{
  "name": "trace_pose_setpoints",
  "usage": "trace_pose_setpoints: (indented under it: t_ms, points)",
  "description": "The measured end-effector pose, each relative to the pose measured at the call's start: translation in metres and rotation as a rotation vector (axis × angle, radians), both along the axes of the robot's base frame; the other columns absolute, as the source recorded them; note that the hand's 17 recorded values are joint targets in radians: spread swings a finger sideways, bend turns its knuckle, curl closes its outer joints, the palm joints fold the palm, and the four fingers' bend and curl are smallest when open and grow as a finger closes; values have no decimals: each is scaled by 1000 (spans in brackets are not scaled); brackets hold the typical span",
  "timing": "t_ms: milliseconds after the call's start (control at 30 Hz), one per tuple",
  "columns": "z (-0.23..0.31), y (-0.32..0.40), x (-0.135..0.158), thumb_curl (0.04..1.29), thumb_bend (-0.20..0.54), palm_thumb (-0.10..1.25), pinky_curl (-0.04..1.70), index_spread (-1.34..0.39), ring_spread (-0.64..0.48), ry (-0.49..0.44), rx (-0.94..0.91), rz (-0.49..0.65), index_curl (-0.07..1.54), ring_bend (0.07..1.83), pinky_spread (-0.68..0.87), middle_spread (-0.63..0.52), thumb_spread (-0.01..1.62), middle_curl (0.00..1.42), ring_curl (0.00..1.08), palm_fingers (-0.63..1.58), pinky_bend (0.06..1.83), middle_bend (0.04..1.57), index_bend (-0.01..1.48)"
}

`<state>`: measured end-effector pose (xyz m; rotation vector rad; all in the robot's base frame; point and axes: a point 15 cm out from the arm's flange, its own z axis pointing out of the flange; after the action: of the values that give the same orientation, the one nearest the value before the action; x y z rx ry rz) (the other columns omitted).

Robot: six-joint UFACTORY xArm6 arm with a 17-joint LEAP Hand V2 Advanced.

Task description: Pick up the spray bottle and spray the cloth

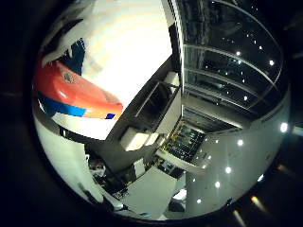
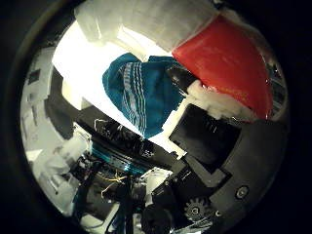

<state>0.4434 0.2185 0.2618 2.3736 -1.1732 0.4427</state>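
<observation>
The spray bottle (image 1: 75,90), white with a red-orange label and blue bands, lies right against my palm and fills much of both views. Its red label (image 2: 224,63) shows in the thumb side view, with white fingers (image 2: 156,24) curled over it and the black body of my right hand (image 2: 209,161) beside it. The hand is shut on the bottle. A teal cloth (image 2: 141,92) with thin white stripes lies crumpled on the white table (image 2: 83,63), past the bottle and apart from it. The nozzle is hidden.
Beyond the table's edge there is a tangle of wires and equipment (image 2: 112,165). In the little finger side view I see the room: a dark framed panel (image 1: 154,101), white boxes (image 1: 135,139) and a glass wall with ceiling lights (image 1: 227,71).
</observation>
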Motion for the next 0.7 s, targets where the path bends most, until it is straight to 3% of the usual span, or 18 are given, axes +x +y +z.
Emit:
trace_pose_setpoints:
  t_ms: [367, 700]
  points:
    - [11, -13, -2, 770, -15, 1030, 1457, -173, -160, 7, -11, -19, 708, 1474, -147, -71, 927, 598, 603, 1189, 952, 1379, 1195]
    - [45, -12, 9, 771, -15, 1030, 1457, -174, -160, -52, 53, -26, 709, 1474, -147, -71, 928, 598, 603, 1189, 952, 1379, 1194]
